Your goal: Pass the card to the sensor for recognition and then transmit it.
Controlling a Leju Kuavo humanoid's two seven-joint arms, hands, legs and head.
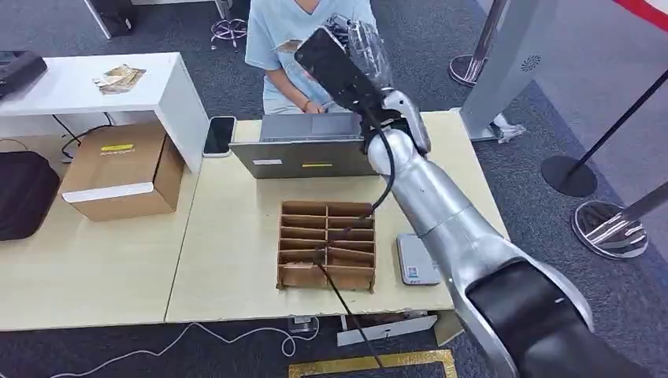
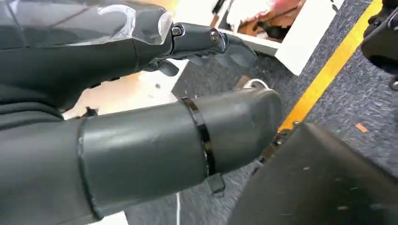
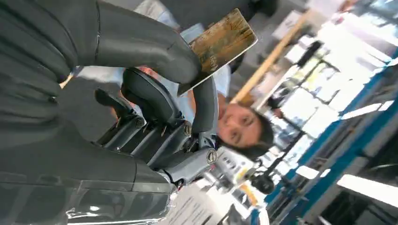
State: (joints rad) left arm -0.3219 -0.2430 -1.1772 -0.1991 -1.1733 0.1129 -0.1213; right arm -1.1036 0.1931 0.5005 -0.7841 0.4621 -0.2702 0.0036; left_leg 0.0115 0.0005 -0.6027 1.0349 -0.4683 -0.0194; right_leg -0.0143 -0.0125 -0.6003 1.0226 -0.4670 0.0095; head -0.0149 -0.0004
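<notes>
Brown card [image 3: 220, 44] pinched by right hand [image 3: 155, 108] fingers [image 3: 204, 105]

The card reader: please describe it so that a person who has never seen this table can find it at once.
Start at the pale wooden table and find the brown divided cardboard tray near its front edge. The card reader lies flat just beside that tray, on the side of the robot's right arm, partly hidden by the arm. It is a small grey-white slab, unlike the brown tray and the grey laptop behind.

Grey carpet floor [image 1: 488, 47] with a yellow line [image 1: 370, 364]. Wooden bench [image 1: 228, 236]; white desk [image 1: 118, 87] to its left. Stanchion bases [image 1: 610, 228] at right.
</notes>
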